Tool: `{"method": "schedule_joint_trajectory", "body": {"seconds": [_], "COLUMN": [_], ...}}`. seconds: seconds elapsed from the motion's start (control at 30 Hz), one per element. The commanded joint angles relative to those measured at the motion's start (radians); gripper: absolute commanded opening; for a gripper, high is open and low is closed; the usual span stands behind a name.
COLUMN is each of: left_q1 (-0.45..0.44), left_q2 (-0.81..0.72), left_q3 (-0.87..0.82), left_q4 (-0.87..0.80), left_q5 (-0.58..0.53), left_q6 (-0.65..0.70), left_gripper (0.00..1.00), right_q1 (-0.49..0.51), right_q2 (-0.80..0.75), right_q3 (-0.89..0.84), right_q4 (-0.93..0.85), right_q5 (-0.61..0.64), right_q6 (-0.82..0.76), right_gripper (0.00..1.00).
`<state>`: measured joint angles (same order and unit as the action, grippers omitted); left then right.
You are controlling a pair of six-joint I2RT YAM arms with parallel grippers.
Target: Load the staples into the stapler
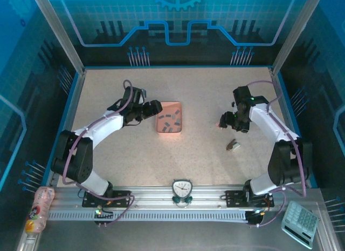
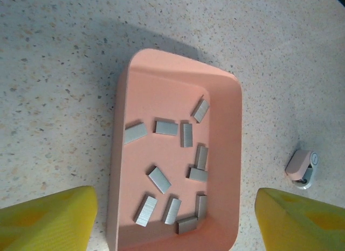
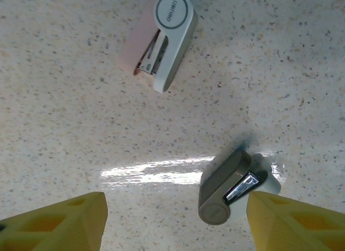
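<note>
Speckled table (image 2: pixel 54 73), rounded salmon tray (image 2: pixel 161 89), flat grey staples (image 2: pixel 159 179), pale-pink stapler (image 3: pixel 161 43)

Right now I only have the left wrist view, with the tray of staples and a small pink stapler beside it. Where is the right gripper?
Observer: The right gripper hangs open and empty above the table, off to the right of the tray.
Operator: Anything near it?
Observer: A second, grey stapler lies beside one of its fingers; the pink stapler lies farther ahead.
Operator: And the near edge?
Observer: A small clock stands at its middle.
</note>
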<state>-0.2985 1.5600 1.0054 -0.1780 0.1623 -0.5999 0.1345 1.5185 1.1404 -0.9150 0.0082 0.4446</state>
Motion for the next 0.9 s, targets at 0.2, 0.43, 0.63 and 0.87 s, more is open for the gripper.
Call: {"method": "schedule_joint_trajectory", "body": {"seconds": [0.2,0.43,0.63,0.87], "left_q1": [-0.004,0.0,0.002,0.003], "left_q2": [-0.017,-0.012,0.014,0.042], "left_q3": [-0.042,-0.051,-0.037,-0.021], "left_q4": [-0.037,-0.034,-0.031,-0.025], "left_q5": [-0.028,-0.035,-0.022,-0.012], "left_q6": [0.023,0.029,0.029,0.026], "left_gripper": [0.78,0.78,0.78,0.78], "right_q1": [0.01,0.01,0.011,0.011], "right_q2": [0.205,0.313,0.372,0.443], "right_q3": [0.138,0.19,0.217,0.249], "right_q4": [0.049,0.066,0.079,0.098], "right_q5": [-0.018,-0.025,-0.04,-0.056], "right_q6": [-0.009,-0.027,-0.027,-0.022], "right_gripper": [0.66,0.57,0.56,0.63]}}
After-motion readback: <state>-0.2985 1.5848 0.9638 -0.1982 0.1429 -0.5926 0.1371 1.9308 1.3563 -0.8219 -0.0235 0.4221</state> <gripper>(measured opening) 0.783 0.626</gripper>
